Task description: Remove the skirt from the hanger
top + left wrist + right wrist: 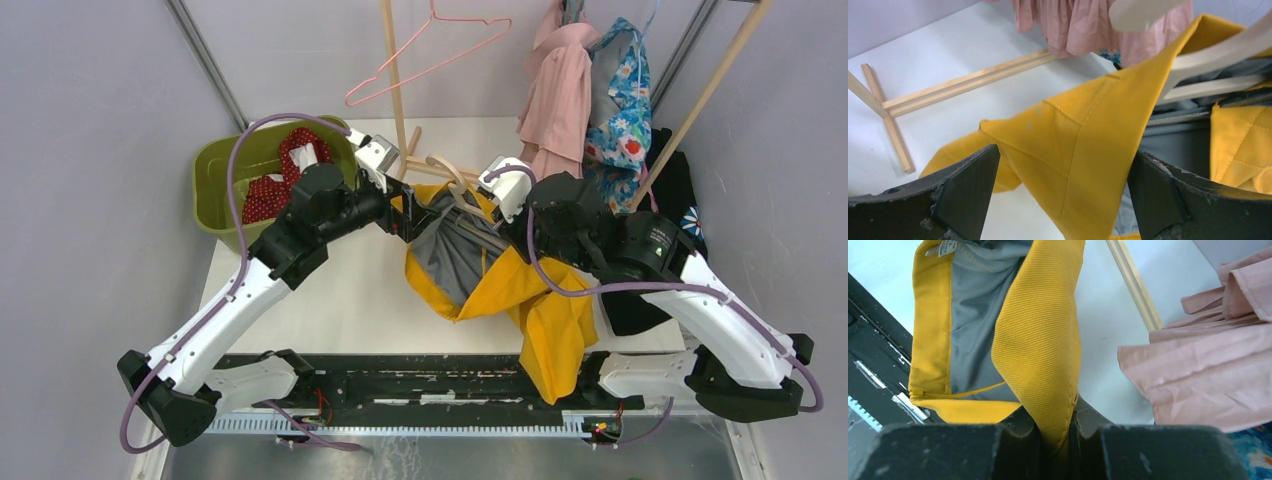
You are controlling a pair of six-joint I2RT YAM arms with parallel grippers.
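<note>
The yellow skirt point(520, 285) with grey lining hangs on a pale wooden hanger point(455, 180) between my two arms above the table. My left gripper point(400, 215) is open, its jaws wide on either side of a yellow corner of the skirt point(1073, 150) without pinching it; the hanger point(1218, 55) shows at the upper right of the left wrist view. My right gripper point(510, 215) is shut on a fold of the skirt point(1043, 340), the cloth pinched between its fingers point(1088, 420). The grey lining point(978, 315) shows inside.
A green bin point(215, 190) with red dotted cloth stands at the back left. A wooden rack point(395, 80) carries a pink wire hanger point(430, 50), a pink garment point(560, 90) and a floral one point(620, 100). Its base bars point(963, 85) lie on the table. Dark cloth point(670, 190) hangs at right.
</note>
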